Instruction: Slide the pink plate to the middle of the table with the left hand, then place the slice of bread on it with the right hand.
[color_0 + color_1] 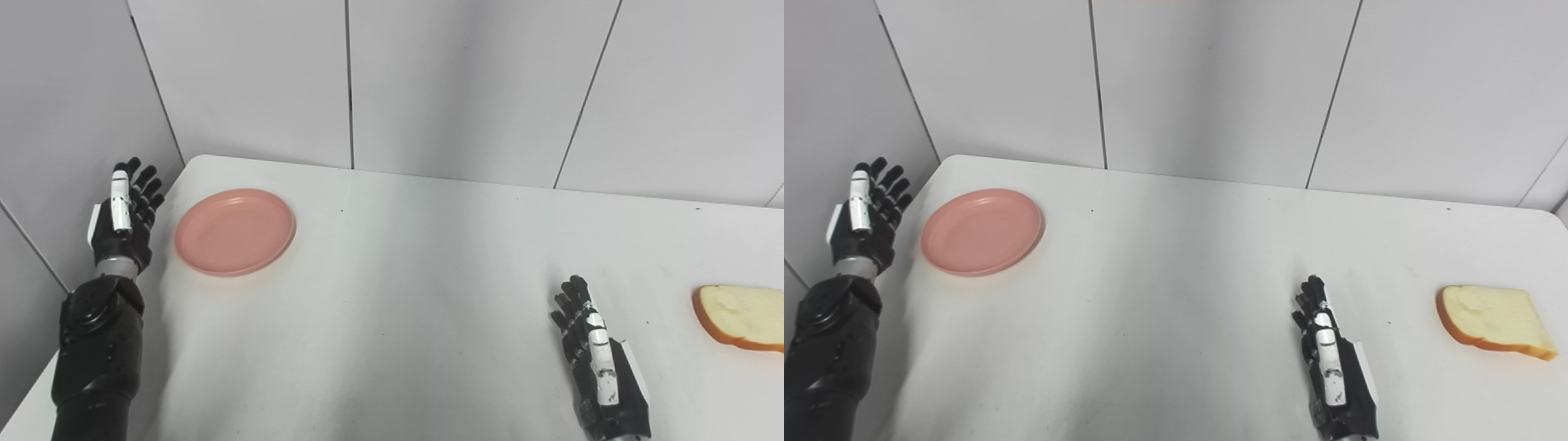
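1. While our left hand (122, 214) is raised at the table's left edge, fingers spread and pointing upward, it holds nothing and touches nothing.
2. Just to its right, we see the pink plate (235, 231) lying flat and empty near the far left corner of the white table (392, 294), apart from the hand.
3. Our right hand (1335, 367) sits low over the near right part of the table, palm turned inward, fingers extended and loosely apart, also empty; whether it rests on the surface we cannot tell.
4. Near that hand, further right, the slice of bread (1491, 321) lies flat on the table, its brown crust toward us, close to the right edge and clear of the fingers.
5. Plate and bread lie well apart, at opposite sides of the table.
6. Behind the table stand grey wall panels (465, 86).
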You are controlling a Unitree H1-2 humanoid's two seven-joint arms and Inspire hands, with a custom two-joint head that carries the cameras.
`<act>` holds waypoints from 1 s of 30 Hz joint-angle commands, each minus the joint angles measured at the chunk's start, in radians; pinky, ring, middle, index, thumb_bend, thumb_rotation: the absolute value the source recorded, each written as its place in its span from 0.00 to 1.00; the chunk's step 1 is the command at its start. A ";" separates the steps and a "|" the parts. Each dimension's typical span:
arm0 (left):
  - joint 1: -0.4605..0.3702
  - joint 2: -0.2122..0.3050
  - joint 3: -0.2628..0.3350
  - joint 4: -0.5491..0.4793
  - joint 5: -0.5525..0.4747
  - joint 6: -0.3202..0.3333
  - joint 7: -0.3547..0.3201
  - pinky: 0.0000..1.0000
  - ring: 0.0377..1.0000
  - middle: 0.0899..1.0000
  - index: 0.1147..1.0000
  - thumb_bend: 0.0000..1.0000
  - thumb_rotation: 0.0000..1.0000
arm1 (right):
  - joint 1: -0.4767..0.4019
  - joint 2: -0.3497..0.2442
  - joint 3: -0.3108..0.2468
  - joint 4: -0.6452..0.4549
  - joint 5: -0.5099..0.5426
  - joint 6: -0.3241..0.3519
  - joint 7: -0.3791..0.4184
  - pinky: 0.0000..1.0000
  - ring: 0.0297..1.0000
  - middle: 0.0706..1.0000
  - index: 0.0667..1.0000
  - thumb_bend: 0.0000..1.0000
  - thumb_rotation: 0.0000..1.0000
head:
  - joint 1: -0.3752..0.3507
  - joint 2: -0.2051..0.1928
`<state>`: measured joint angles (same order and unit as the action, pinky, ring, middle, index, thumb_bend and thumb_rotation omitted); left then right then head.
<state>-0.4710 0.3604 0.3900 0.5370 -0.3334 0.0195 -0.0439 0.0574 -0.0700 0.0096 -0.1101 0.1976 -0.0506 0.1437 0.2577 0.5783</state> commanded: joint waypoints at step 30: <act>-0.027 -0.095 -0.041 0.088 -0.021 -0.052 -0.012 0.95 0.94 0.91 0.91 0.43 1.00 | 0.057 -0.001 -0.006 0.044 0.013 0.014 0.002 1.00 1.00 1.00 1.00 0.31 1.00 | -0.015 0.010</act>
<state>-0.4829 0.2810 0.3574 0.6100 -0.3500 -0.0367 -0.0467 0.0608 -0.0719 0.0100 -0.1144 0.2053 -0.0474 0.1434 0.2470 0.5875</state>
